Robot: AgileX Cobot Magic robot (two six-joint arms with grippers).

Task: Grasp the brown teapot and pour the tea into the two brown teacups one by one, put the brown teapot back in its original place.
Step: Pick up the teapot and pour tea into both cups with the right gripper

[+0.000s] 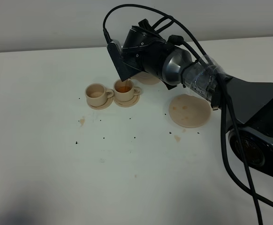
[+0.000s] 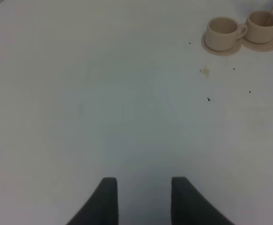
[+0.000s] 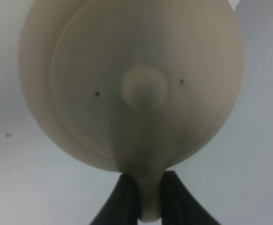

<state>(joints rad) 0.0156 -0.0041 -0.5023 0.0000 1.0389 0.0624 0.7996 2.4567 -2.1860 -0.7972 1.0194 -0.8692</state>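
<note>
white table point(image 1: 136, 187), specks point(image 1: 76, 142), stains point(image 1: 82, 121)

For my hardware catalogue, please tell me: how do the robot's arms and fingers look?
The right arm is black, with a rounded silver-grey joint, a section wrapped in clear film, and black cables looping along it. The left gripper and right gripper have dark, tapered fingers.

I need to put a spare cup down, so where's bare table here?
Broad bare table on the near side of the two teacups and the flat plate, and left of the teacups. Crowded between teacups and plate, where the right arm holds the teapot.
</note>
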